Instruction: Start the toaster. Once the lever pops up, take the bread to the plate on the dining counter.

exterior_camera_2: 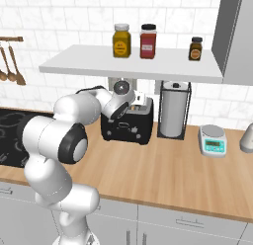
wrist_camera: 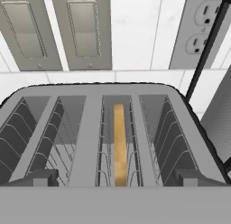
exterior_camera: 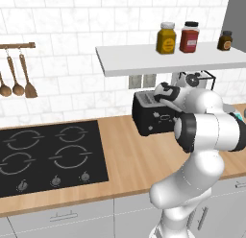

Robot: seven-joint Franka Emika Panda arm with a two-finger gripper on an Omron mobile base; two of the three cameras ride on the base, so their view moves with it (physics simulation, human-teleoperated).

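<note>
The pincer (wrist_camera: 115, 180) hangs right over the toaster (exterior_camera_2: 127, 121), spread wide with nothing between its tips, one tip on each side of the bread. From the hand's own camera you look straight down into the four slots. The bread (wrist_camera: 119, 144) stands on edge in the third slot from the left, sunk low between the wire guides; the other slots look bare.

My guess is that slice will be light and stiff enough to lift, but crumbly at the crust and easy to crush or snap if pinched hard. The sensible hold would be across its two flat faces near the top edge, once it rises clear of the wires. As it sits now, there is little edge standing proud to take hold of.

The toaster itself sits on the wooden counter (exterior_camera_2: 188, 175), back against the tiled wall, beside a paper towel roll (exterior_camera_2: 174, 109) in its black wire stand. A small kitchen scale (exterior_camera_2: 214, 140) lies further along.

Above, on the white shelf (exterior_camera_2: 148, 65), stand three lidded jars: a yellow one (exterior_camera_2: 121, 40), a red one (exterior_camera_2: 148, 41) and a small dark one (exterior_camera_2: 196, 48), each looking full. Off to the other side are the hob (exterior_camera: 50, 155) and hanging wooden spoons (exterior_camera: 18, 74).
</note>
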